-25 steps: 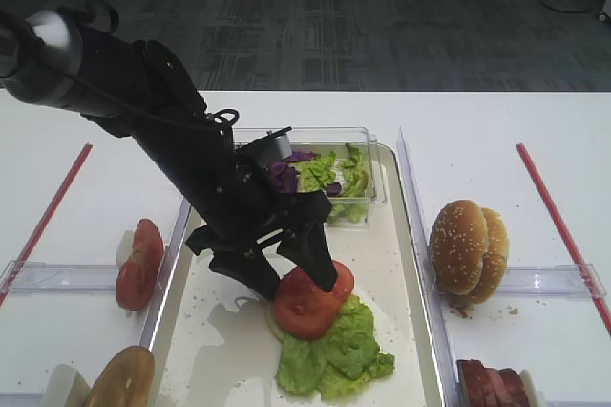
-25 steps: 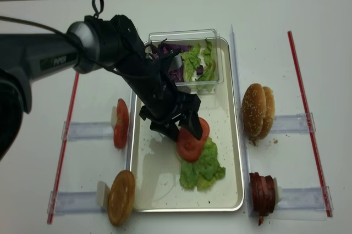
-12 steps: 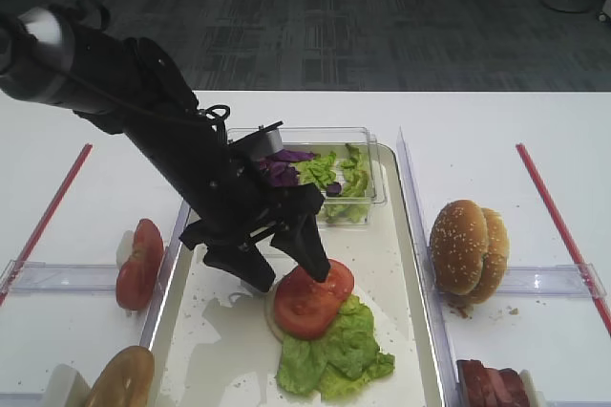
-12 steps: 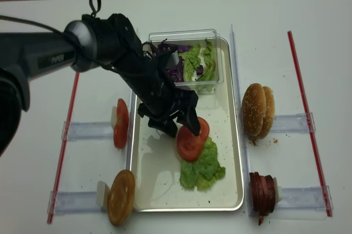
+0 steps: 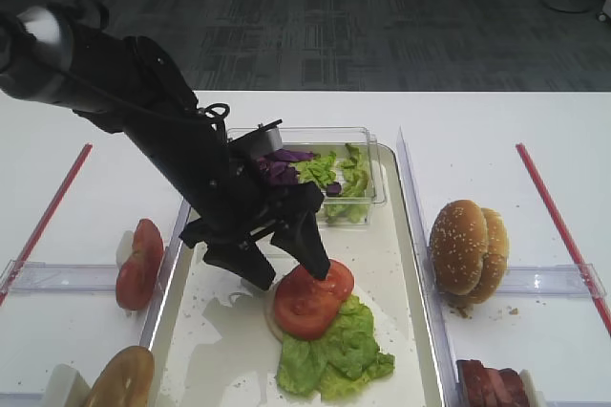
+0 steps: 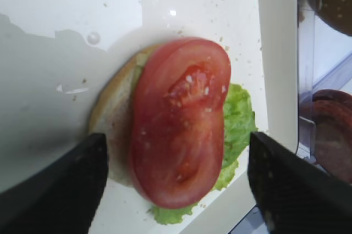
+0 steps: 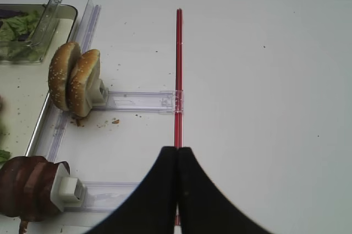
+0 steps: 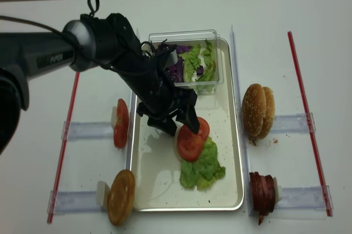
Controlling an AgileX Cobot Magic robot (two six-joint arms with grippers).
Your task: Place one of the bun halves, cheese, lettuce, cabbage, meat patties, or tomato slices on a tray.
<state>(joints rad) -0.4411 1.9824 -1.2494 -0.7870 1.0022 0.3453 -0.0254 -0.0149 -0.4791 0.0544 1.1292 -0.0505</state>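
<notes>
L gripper (image 5: 286,268) is hanging over the tray (image 5: 406,264), jaws spread wide w/ nothing between them. Directly under it, a tomato slice (image 5: 310,300) is lying flat on a pale bun half (image 6: 113,135), which is sitting on the tray floor. In the L wrist view the slice (image 6: 179,121) is sitting between the two dark fingers (image 6: 66,190), clear of both. Lettuce (image 5: 334,350) is lying partly under the slice, spreading toward the near right.

At the tray's far end a clear plastic box (image 5: 358,173) is holding purple cabbage (image 5: 282,168) and more green leaf pieces.

Left of the tray, more tomato slices (image 5: 138,264) are standing on edge in a clear holder; near-left, a browned bun half (image 5: 119,378) is leaning on another holder. Right of the tray, sesame bun halves (image 5: 468,249) are standing on edge, w/ meat patties (image 5: 492,386) near-right.

R gripper (image 7: 177,190) is hovering over the table well right of the tray, nearer than the near end of a red strip (image 7: 178,69), fingertips pressed together, holding nothing.
</notes>
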